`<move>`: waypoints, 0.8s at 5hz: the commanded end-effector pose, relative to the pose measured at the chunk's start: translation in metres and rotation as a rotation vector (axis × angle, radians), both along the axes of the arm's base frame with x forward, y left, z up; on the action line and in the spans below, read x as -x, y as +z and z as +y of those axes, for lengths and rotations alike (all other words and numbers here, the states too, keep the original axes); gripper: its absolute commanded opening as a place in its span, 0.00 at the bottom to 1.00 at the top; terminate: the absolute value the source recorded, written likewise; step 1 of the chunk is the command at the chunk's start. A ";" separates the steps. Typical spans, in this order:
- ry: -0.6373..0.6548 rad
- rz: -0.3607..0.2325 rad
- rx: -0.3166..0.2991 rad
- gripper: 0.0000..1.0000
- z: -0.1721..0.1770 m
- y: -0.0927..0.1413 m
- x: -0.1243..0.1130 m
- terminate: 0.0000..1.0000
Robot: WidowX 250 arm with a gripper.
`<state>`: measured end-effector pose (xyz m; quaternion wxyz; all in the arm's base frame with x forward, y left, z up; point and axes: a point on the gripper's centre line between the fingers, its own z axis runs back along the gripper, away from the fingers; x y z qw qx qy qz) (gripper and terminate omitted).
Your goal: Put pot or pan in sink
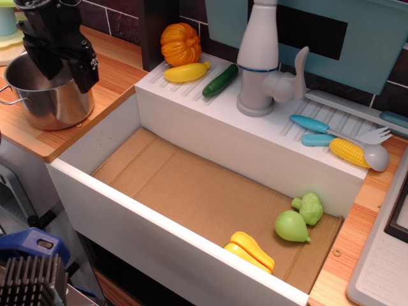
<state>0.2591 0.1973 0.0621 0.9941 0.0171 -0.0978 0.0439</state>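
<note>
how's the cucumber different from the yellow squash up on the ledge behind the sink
The cucumber is dark green and slim; the squash is yellow and fatter. The cucumber lies slanted toward the faucet, while the squash lies nearly level below the pumpkin. Both are toy vegetables resting on the ridged ledge.

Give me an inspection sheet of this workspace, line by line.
Surface: wooden counter left of the sink, another strip at right.
Job's things: steel pot upright on the counter, outside the sink; cardboard floor mostly bare.
Clutter: in the sink, pear, green vegetable, yellow toy. On the ledge, pumpkin, squash, cucumber, faucet, corn, blue-handled utensils.
End effector: black end effector low over the pot's rim; open.
Cables: nothing seen.
Surroundings: dark tiled wall, teal panel.
</note>
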 end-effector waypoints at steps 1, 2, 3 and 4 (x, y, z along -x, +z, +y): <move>0.000 -0.035 -0.027 1.00 0.002 -0.005 0.000 0.00; 0.013 -0.046 -0.002 0.00 0.002 -0.012 -0.001 0.00; 0.028 -0.069 0.003 0.00 0.000 -0.015 -0.001 0.00; 0.040 -0.071 0.004 0.00 -0.006 -0.011 -0.002 0.00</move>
